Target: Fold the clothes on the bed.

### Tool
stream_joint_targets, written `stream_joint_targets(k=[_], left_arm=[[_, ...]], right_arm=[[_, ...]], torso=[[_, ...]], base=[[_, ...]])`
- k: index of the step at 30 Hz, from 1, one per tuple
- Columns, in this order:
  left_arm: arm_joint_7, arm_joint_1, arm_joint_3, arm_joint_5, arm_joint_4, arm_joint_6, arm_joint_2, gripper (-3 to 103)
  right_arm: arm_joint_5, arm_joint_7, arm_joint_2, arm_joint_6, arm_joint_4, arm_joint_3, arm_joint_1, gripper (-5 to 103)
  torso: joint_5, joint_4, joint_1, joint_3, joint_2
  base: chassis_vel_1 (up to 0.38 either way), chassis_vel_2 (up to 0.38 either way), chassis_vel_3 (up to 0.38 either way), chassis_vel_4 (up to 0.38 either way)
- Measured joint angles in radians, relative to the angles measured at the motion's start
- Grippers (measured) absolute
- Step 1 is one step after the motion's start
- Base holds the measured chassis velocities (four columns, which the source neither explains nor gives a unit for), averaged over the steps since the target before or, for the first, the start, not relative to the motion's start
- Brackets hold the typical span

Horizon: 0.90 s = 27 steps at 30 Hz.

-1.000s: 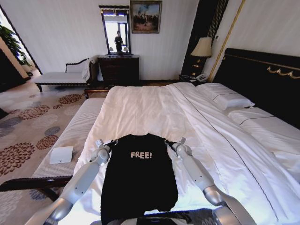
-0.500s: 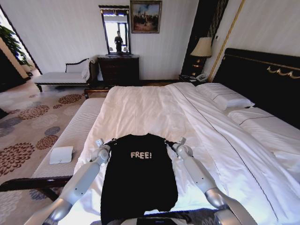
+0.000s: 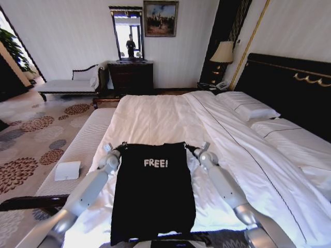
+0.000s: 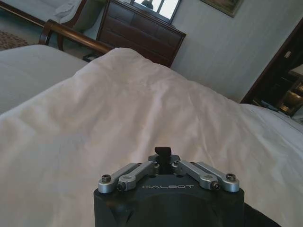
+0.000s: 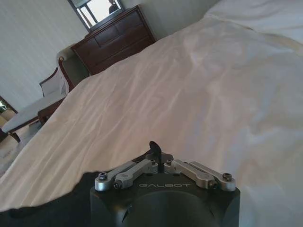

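Observation:
The clothes, a black T-shirt [image 3: 152, 191] with white "FREE!" lettering, hangs stretched between my two grippers over the near end of the bed [image 3: 155, 116]. My left gripper [image 3: 120, 148] is shut on its upper left corner and my right gripper [image 3: 190, 149] is shut on its upper right corner. The top edge runs straight and taut between them, and the lower part drapes toward me. In the left wrist view the left gripper [image 4: 163, 153] shows closed over the white duvet [image 4: 142, 109]. In the right wrist view the right gripper [image 5: 154, 149] is closed, with black cloth [image 5: 47, 208] beside it.
A pale striped bench [image 3: 85, 142] runs along the bed's left side, with a small white box [image 3: 68, 170] on it. Pillows [image 3: 248, 108] and the dark headboard [image 3: 289, 82] are on the right. A dresser [image 3: 131, 76], a chaise [image 3: 67, 85] and a lamp [image 3: 223, 52] stand at the far wall.
Both grippers have moved up and slightly apart with the shirt's corners. The top edge, rounded before, is now pulled straight and sits higher over the duvet.

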Motion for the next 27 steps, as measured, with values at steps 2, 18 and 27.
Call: stream_joint_targets(k=[2, 18, 27], left_arm=[[0.011, -0.065, 0.030, -0.004, 0.061, -0.005, -0.010, 4], [0.144, -0.450, 0.127, 0.088, 0.602, -0.019, -0.238, 4], [0.195, -0.465, 0.142, 0.150, 0.674, -0.044, -0.268, 4]], right_arm=[[-0.008, 0.002, 0.016, 0.006, -0.046, -0.037, 0.053, 1], [-0.134, -0.064, 0.140, 0.111, -0.508, -0.164, 0.386, 1], [-0.200, -0.119, 0.163, 0.267, -0.579, -0.159, 0.389, 1]], torso=[[0.0002, 0.0000, 0.000, 0.000, 0.000], [0.0003, -0.0005, 0.000, 0.000, 0.000], [0.0002, 0.0004, 0.000, 0.000, 0.000]], base=[[0.000, 0.000, 0.000, 0.000], [0.000, 0.000, 0.000, 0.000], [0.000, 0.000, 0.000, 0.000]])
